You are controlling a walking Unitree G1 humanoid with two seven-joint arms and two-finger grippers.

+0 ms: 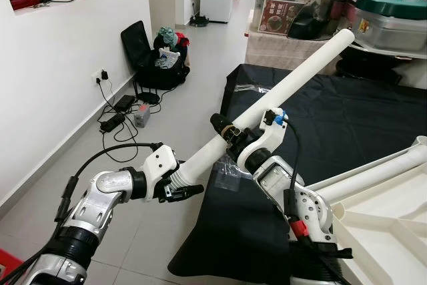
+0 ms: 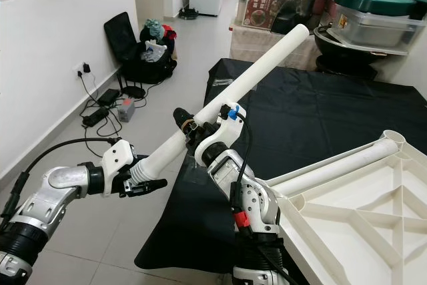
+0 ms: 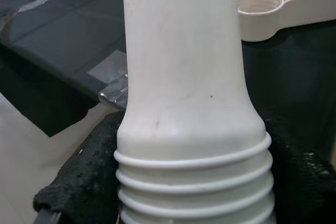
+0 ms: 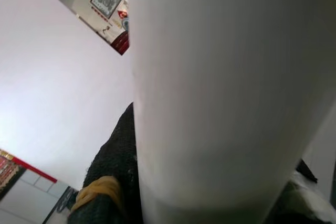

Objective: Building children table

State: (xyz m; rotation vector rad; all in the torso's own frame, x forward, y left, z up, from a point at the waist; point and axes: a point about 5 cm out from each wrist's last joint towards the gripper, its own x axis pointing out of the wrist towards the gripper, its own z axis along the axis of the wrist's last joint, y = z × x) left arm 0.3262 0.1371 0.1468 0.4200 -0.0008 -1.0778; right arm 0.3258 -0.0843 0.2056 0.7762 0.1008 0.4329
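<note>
A long white plastic table leg slants up from lower left to upper right above the black-covered table. My left gripper is shut on its threaded lower end. My right gripper is shut around the leg's shaft a little higher up. The upturned cream table top lies at the right with one leg lying loose in it, and an open screw socket shows at its corner.
A black cloth covers the work table; a clear plastic bag lies near its left edge. On the floor at the left are a black bag, cables and a power adapter. Storage boxes and a pot stand behind.
</note>
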